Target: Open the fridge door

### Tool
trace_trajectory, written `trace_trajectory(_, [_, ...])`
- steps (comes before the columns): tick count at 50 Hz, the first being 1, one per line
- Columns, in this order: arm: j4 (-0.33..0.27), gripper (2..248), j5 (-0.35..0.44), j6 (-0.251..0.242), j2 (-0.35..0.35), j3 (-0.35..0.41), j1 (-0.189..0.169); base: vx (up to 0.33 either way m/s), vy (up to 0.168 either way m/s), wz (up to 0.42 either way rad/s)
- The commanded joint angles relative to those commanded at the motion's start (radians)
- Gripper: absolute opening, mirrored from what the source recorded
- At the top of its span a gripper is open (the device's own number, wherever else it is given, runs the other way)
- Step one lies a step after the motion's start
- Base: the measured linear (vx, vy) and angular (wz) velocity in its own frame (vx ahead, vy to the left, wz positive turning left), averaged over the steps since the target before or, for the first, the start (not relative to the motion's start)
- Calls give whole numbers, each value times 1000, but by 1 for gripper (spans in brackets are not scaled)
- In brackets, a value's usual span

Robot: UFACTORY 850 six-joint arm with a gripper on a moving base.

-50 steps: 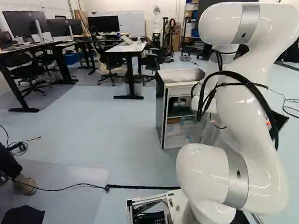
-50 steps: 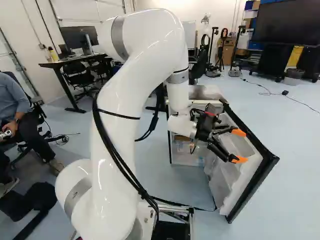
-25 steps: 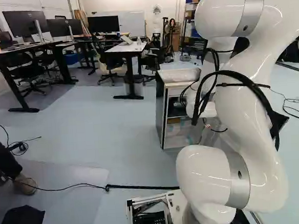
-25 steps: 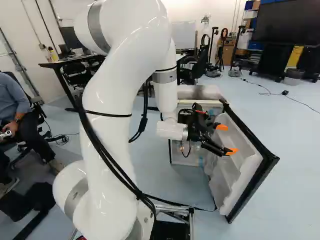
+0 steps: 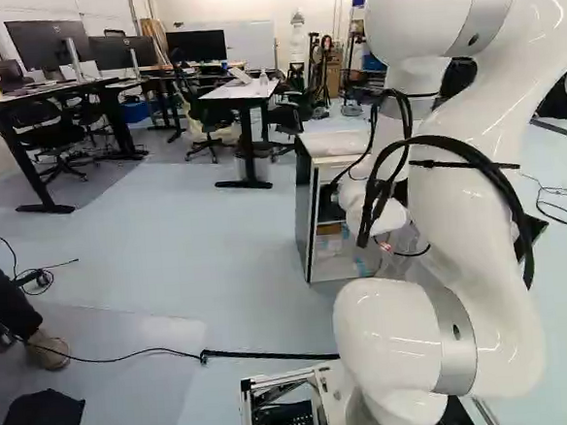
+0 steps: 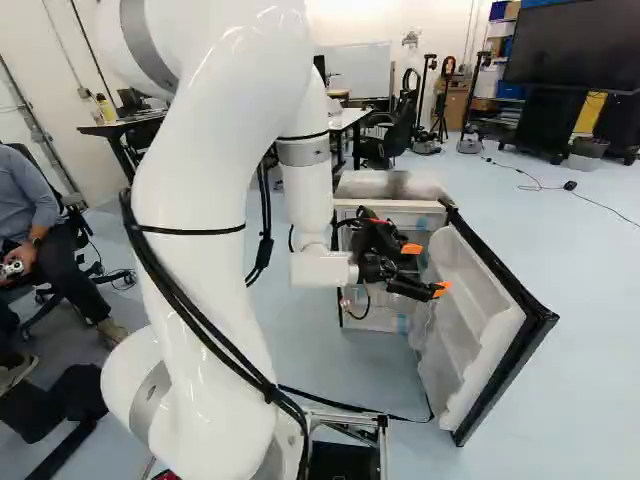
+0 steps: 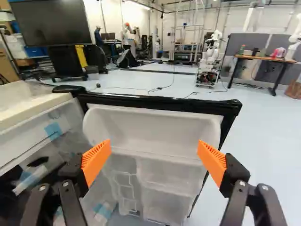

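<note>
My one arm [image 6: 215, 210] bends down to a roughly level gripper [image 6: 426, 269] by the fridge [image 6: 390, 186].
Left to right in the right base view, I have one arm, one fridge, then its one door [image 6: 480, 320], swung open; in the wrist view my two orange pads [image 7: 96, 161] stand wide apart, the door's inner side ahead of them.

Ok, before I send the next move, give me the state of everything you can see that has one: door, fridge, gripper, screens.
Fridge door: open, swung well out from the fridge, its shelved inner side showing.
Fridge: standing upright, inside exposed.
Gripper: open, fingers wide apart, nothing gripped, facing the door's inner side.
Large screen: dark.
Desk monitor: dark.
</note>
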Motion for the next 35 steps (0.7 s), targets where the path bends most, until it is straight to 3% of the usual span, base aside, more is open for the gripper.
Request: trace_trajectory(35, [-51, 247, -26, 0, 40, 23, 21, 0, 0, 0])
